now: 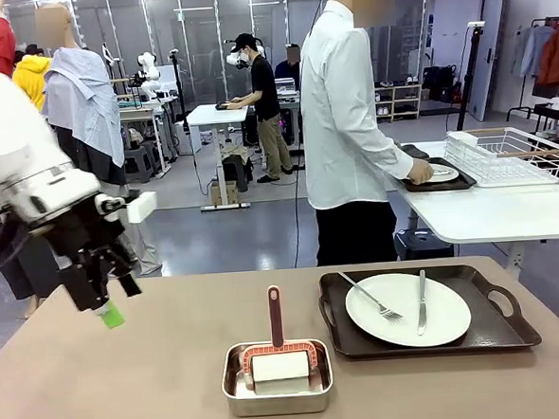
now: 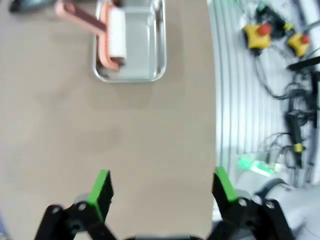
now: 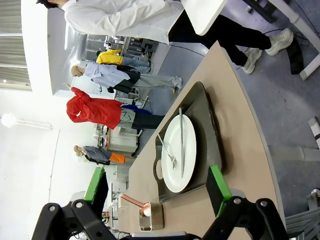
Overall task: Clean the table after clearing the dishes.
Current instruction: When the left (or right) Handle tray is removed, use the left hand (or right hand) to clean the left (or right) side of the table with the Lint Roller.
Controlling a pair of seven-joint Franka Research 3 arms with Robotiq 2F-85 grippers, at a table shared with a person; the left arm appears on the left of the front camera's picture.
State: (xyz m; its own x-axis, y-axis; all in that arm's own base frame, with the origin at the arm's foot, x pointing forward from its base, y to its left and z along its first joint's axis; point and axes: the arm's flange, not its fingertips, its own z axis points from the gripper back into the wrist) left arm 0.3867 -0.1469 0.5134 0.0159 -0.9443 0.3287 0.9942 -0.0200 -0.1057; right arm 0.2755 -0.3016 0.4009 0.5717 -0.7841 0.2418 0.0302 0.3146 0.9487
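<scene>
Near edge of the table [image 1: 100, 382], about the middle: a steel pan [image 1: 272, 405] with a pink-handled roller [image 1: 276, 316] standing in it. The left gripper [image 2: 162, 189] hovers over the table's left side, jaws spread wide, nothing between them. The right gripper [image 3: 157, 186] is wide apart and empty too, looking along the table. Just right of the pan, toward the right edge, a dark tray [image 1: 340, 339] carries a white plate [image 1: 406, 330], with fork [image 1: 371, 296] and knife [image 1: 422, 301] loose on it. That load looks breakable and slick, and the cutlery would slide on a tilt, so take the stiff tray by its end handles and keep it level. Beyond, on the white table [image 1: 489, 216], a person's hand [image 1: 418, 171] rests at a second tray [image 1: 454, 184] with a second plate [image 1: 442, 172]
</scene>
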